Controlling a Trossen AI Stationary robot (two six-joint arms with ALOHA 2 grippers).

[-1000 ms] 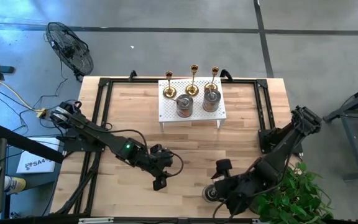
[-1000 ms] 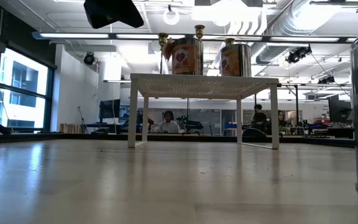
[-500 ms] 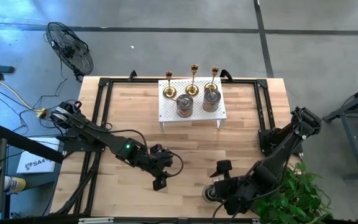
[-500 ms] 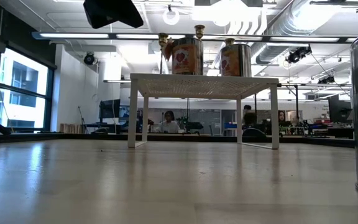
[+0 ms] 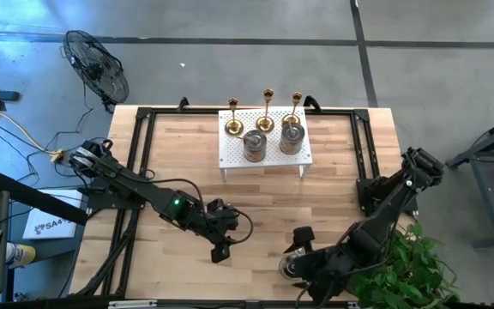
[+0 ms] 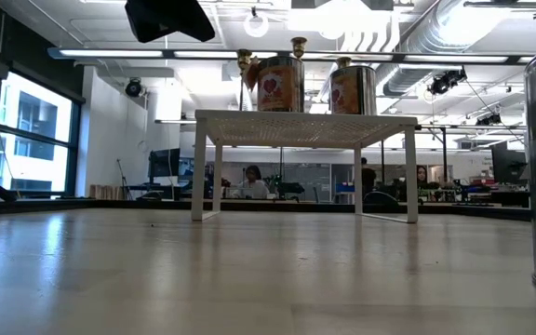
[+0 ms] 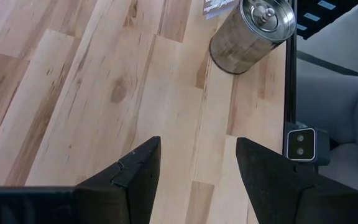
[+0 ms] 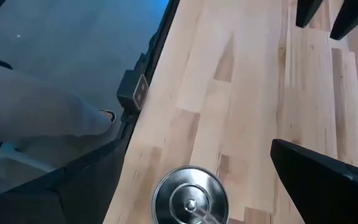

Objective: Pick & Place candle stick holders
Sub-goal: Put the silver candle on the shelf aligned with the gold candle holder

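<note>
Bottom centre of high view, my right gripper (image 5: 294,262), fingers spread, half hides cup holder (image 5: 288,268); wrist cam shows its top (image 8: 190,199). Left gripper (image 5: 219,251) parted, empty.

Bench (image 5: 333,184): pale wood planks with darker streaks, black frame rails. Rack (image 5: 265,148) at the far edge: white, perforated. Three candlesticks (image 5: 267,110): shiny gold. Two cup holders (image 5: 255,144) on the rack: silvery-bronze, red-and-orange labels. Third holder (image 7: 249,34) near the front edge: brushed silver. Both arms: black.

White rack (image 5: 265,148), fan (image 5: 97,64) (floor), plant (image 5: 406,262)
</note>
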